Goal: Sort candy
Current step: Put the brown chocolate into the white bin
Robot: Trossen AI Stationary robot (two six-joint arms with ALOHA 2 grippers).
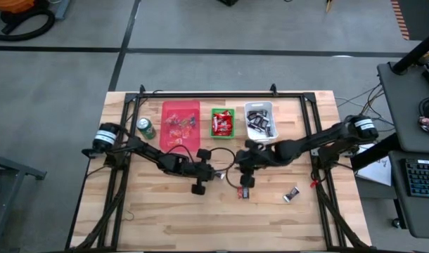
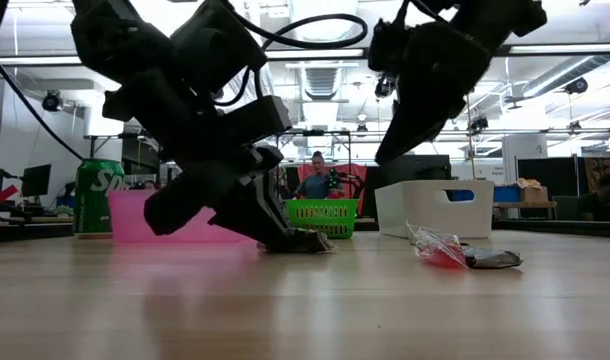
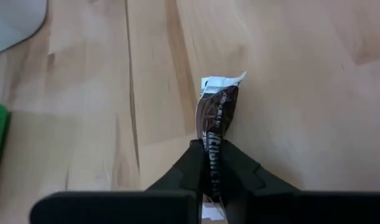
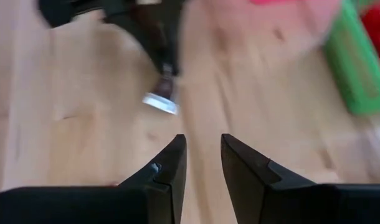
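My left gripper (image 3: 213, 171) is down at the table's middle (image 1: 216, 173), shut on a dark brown wrapped candy (image 3: 216, 115) with a white end. My right gripper (image 4: 202, 149) hovers just to its right (image 1: 241, 166), raised above the wood (image 2: 425, 80), open and empty, pointing toward the left gripper. Three loose candies lie flat on the table nearer the front: a red one (image 1: 244, 191) (image 2: 440, 250), a dark one right beside it, and a dark-silver one (image 1: 292, 193) (image 2: 493, 258) farther right. Other candies lie in the pink tray (image 1: 181, 123), the green bin (image 1: 222, 121) and the white bin (image 1: 260, 119). My left gripper pinches the dark candy by one end of its wrapper (image 3: 213, 155) between the two fingers, which lie along the candy's length. The fingers slant down from the table's left. The candy's far white end (image 3: 222, 81) rests on the wood (image 2: 310, 240).
A green drink can (image 1: 145, 128) stands left of the pink tray. The three bins sit in a row along the far side. A black frame (image 1: 221, 93) borders the table. Bare wood lies toward the near edge.
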